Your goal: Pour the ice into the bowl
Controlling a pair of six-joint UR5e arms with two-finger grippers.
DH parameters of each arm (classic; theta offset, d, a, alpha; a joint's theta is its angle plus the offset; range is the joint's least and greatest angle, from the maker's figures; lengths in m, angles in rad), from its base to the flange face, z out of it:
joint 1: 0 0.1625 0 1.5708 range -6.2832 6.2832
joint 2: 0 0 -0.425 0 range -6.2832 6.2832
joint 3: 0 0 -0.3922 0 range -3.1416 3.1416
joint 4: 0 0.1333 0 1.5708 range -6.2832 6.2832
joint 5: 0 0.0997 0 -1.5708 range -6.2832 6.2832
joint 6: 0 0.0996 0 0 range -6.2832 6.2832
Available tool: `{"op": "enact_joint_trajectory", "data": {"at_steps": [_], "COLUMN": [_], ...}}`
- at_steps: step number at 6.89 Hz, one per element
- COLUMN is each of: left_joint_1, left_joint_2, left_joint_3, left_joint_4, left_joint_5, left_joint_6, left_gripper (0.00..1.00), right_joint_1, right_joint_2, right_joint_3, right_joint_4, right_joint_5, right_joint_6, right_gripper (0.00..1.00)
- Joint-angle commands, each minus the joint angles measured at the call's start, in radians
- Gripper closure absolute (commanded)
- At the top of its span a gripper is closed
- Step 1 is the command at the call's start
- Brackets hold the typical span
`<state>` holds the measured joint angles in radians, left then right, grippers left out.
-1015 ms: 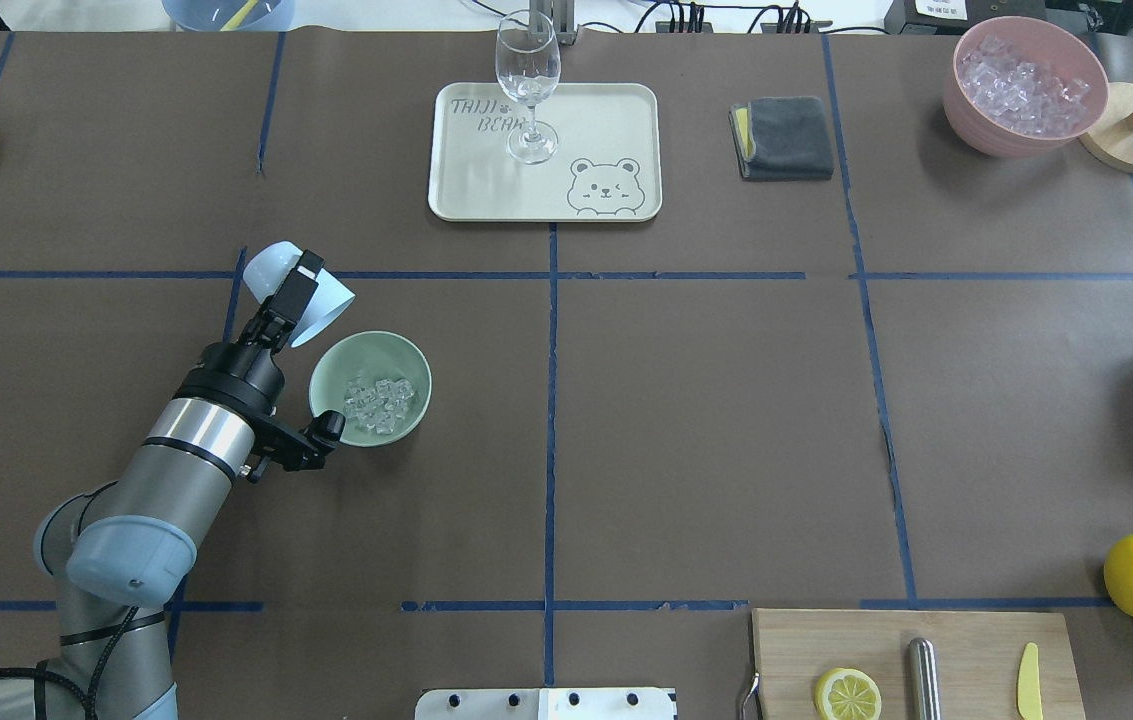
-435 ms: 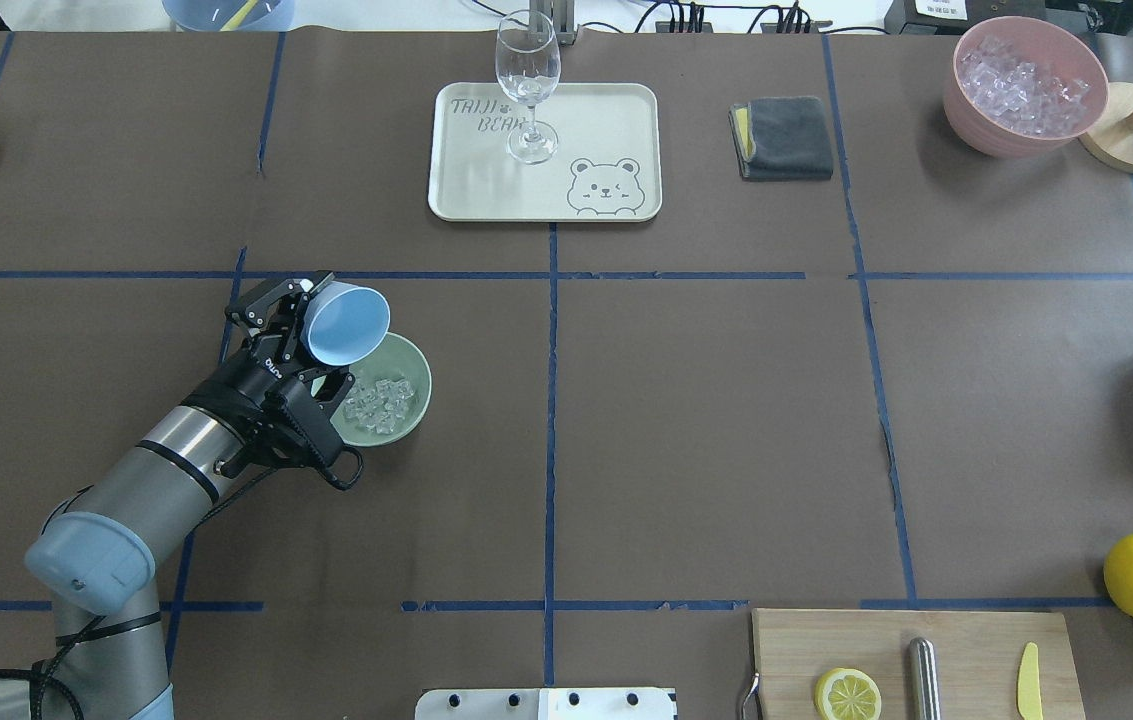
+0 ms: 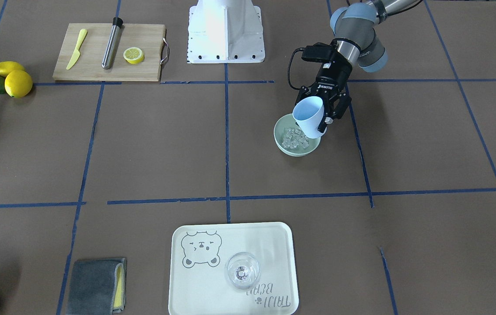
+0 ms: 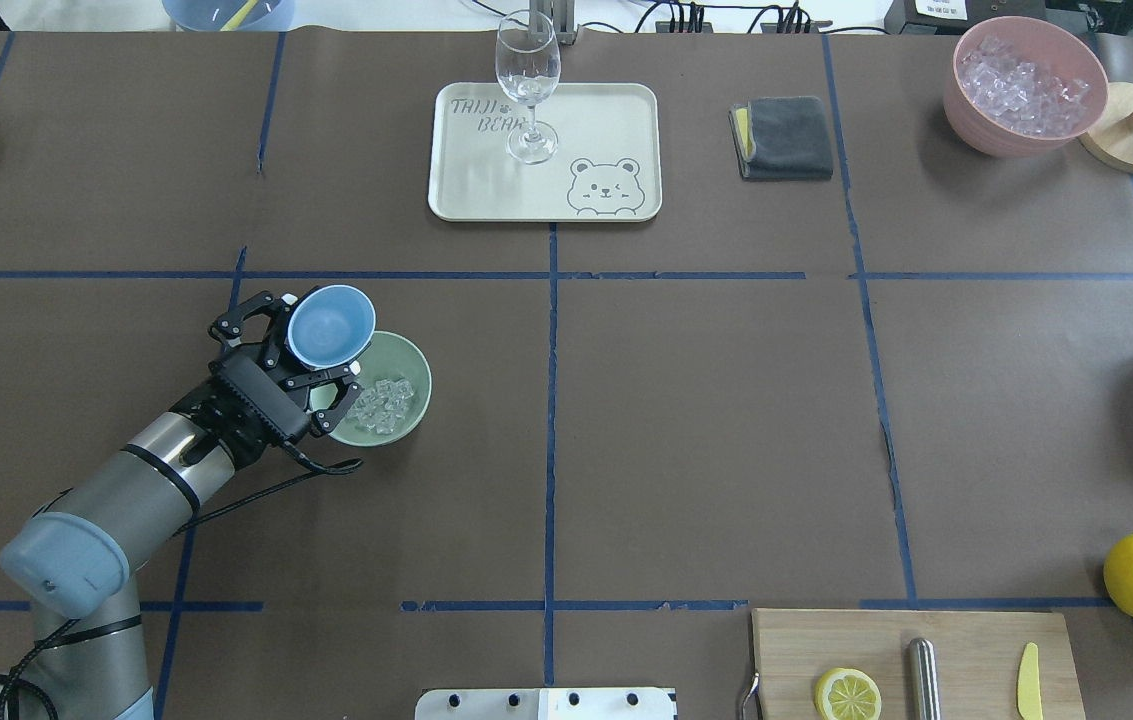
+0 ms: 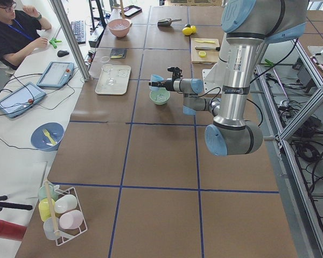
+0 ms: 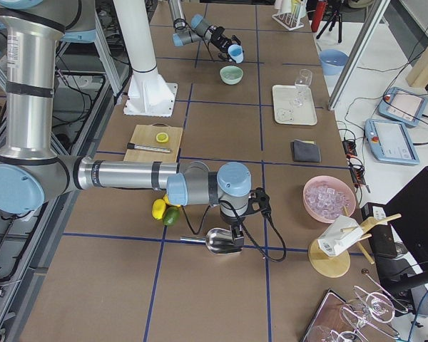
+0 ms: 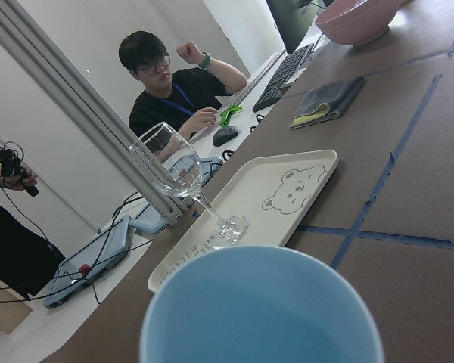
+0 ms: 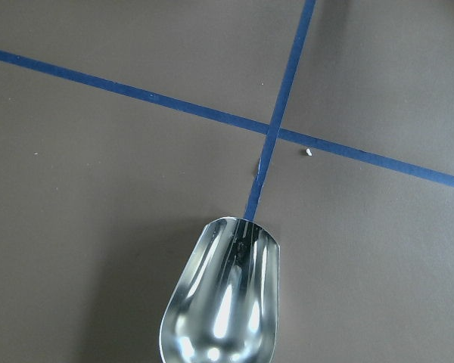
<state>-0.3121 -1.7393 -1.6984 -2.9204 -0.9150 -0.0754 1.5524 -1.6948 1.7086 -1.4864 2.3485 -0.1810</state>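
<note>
Ice (image 4: 381,402), a small heap of clear cubes, lies inside the pale mint-green bowl (image 4: 418,410) on the brown-papered table (image 4: 726,400), in the robot's left half and near a crossing of blue tape lines. The left gripper (image 4: 318,338) hangs over the bowl's rim on the side away from the table's middle. Its jaws are clamped on a light blue cup (image 4: 331,322), which is tipped only a little, mouth turned upward, its blue inside showing in the overhead and wrist views. The side views show the cup raised above the bowl, apart from it. Well away at the table's other end, the right gripper (image 6: 237,241) sits low over the table with a metal scoop (image 8: 223,302) at it; its jaws are open, grasping nothing. On the far side stand a cream bear-print tray (image 4: 616,110) bearing a wine glass (image 4: 528,70), a folded grey cloth (image 4: 788,137) and a pink container (image 4: 971,125) of more cubes, while a wooden board (image 4: 976,640) with a halved lemon (image 4: 847,693) lies at the robot's edge
</note>
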Motion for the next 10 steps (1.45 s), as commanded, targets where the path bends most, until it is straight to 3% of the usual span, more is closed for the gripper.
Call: {"op": "enact_joint_trajectory", "data": {"at_steps": [1,2,7,10], "left_joint_1": [0.001,-0.001,-0.062,-0.064], "left_joint_2": [0.023,0.032,0.358,0.363], "left_joint_3": [-0.004,-0.001,0.019,0.179], "left_joint_4": [-0.052,-0.052,-0.045,-0.055], "left_joint_5": [0.036,0.038,0.06,0.256], "left_joint_6": [-0.399,-0.569,-0.973,-1.104], "left_gripper": [1.0,1.0,1.0,1.0], "right_joint_1": [0.0,0.0,0.002,0.005], "right_joint_2": [-0.002,-0.003,-0.003,-0.002], "right_joint_3": [0.002,0.003,0.003,0.005], "right_joint_4": [0.0,0.0,0.001,0.002], "right_joint_5": [0.002,0.002,0.002,0.002], "right_joint_6": [0.0,0.0,0.0,-0.002], "right_gripper": [0.0,0.0,0.0,0.0]}}
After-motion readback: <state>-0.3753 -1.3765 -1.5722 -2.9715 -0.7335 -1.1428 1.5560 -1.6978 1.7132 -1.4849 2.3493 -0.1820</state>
